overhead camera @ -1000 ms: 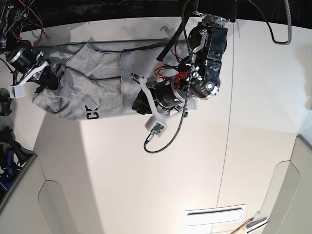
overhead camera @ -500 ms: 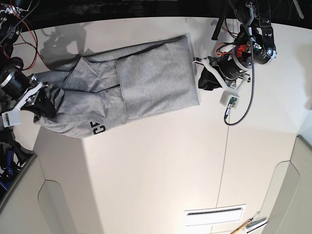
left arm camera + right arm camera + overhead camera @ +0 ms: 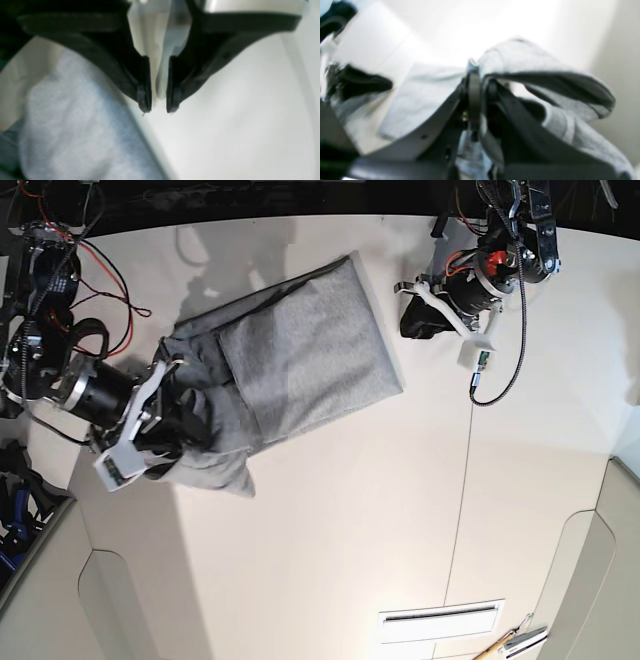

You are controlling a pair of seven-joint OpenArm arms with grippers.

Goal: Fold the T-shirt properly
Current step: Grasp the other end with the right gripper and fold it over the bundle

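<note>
The light grey T-shirt (image 3: 310, 350) lies bunched on the white table (image 3: 350, 510), with a flat folded panel on its right part. No print shows. My right gripper (image 3: 175, 430) is at the shirt's lower left end, shut on a fold of the fabric (image 3: 520, 57); its own point is at the pinch (image 3: 480, 82). My left gripper (image 3: 412, 315) is just off the shirt's right edge, apart from it. In the left wrist view its jaws stand a narrow gap apart (image 3: 158, 107) with nothing between them, and the shirt (image 3: 75, 125) lies to their left.
Red and black cables (image 3: 100, 270) hang by the right arm's base at the far left. A table seam (image 3: 465, 480) runs down the right half. A white slotted vent (image 3: 440, 620) and a pencil-like tool (image 3: 510, 642) sit near the front edge.
My right gripper has swung right and down, dragging the shirt's left end over itself; the black letters no longer show. My left gripper, off the shirt, has drawn slightly up and away.
</note>
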